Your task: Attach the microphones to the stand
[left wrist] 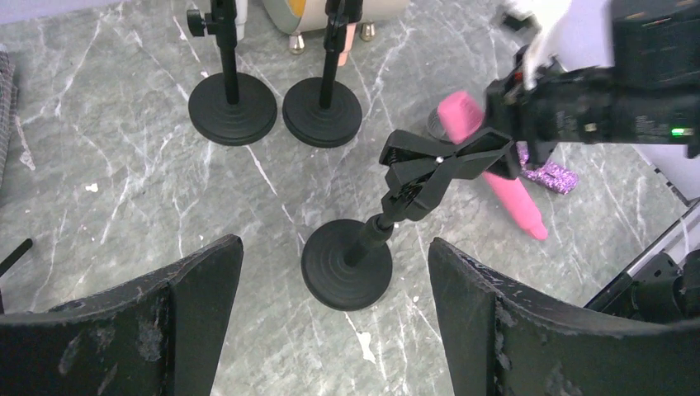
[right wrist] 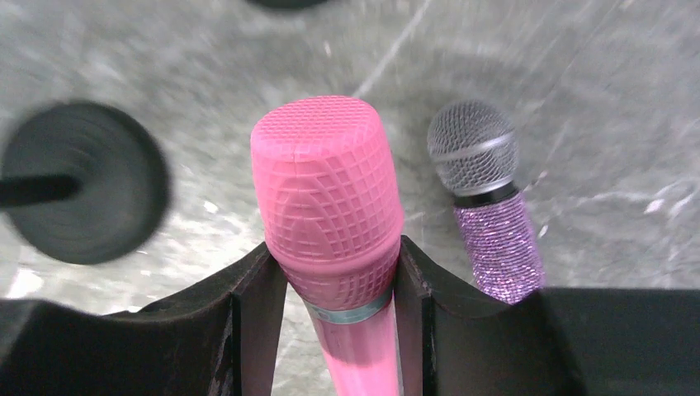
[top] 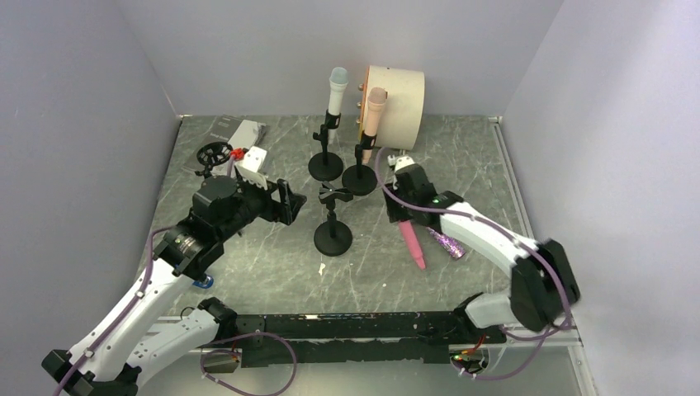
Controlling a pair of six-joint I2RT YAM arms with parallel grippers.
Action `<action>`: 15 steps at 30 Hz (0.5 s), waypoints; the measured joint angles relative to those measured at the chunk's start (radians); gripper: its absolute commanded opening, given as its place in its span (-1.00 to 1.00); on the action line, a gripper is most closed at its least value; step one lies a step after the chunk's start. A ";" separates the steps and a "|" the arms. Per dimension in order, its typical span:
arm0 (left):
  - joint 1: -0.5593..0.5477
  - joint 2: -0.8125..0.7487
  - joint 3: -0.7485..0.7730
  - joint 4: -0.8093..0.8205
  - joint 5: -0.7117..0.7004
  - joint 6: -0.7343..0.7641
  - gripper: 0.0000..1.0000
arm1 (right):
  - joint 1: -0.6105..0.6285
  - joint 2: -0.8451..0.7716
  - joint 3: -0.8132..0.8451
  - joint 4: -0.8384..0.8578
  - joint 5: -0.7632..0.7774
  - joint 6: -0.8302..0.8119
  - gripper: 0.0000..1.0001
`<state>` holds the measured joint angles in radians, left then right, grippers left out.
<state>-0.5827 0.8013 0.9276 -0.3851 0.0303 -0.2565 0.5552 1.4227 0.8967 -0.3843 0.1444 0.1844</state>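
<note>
The white microphone with a pale-blue head and the peach microphone stand clipped in two black stands at the back. A third stand is in front of them with an empty clip and a round base. My right gripper is shut on the pink microphone just below its head. The pink body slants down toward the table. The purple glitter microphone lies on the table beside it. My left gripper is open and empty, just left of the empty stand.
A round beige drum lies on its side behind the two filled stands. A black wheel-shaped part, a white object and a grey packet sit at the back left. A black rail runs along the near edge.
</note>
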 measured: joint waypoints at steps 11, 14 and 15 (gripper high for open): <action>0.000 0.047 0.095 0.042 0.176 -0.020 0.73 | -0.001 -0.573 -0.092 0.295 -0.024 0.076 -0.85; 0.000 0.109 0.143 0.116 0.269 -0.050 0.72 | -0.001 -0.630 -0.079 0.383 -0.059 0.103 -0.85; 0.000 0.136 0.156 0.153 0.308 -0.068 0.71 | -0.001 -0.637 -0.069 0.414 -0.079 0.115 -0.85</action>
<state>-0.5831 0.9371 1.0832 -0.2325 0.3386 -0.3241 0.5541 0.7856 0.8280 0.0292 0.0658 0.2996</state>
